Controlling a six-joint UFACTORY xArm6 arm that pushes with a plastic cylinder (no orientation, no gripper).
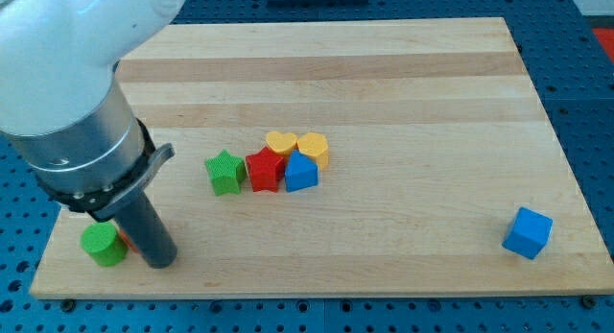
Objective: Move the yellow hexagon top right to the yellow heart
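The yellow hexagon (314, 147) sits near the board's middle, touching the right side of the yellow heart (279, 141). Both lie just above a red star (265, 171) and a blue block (300, 172). A green star (224, 172) is to the left of the red star. My tip (161, 262) rests on the board at the view's bottom left, far from the yellow blocks. It is just right of a green cylinder (103, 245).
The wooden board (384, 74) fills the view. A blue cube (528, 232) sits near its bottom right corner. A sliver of a red-orange block (124, 239) shows between the green cylinder and my rod. The arm's large body covers the top left corner.
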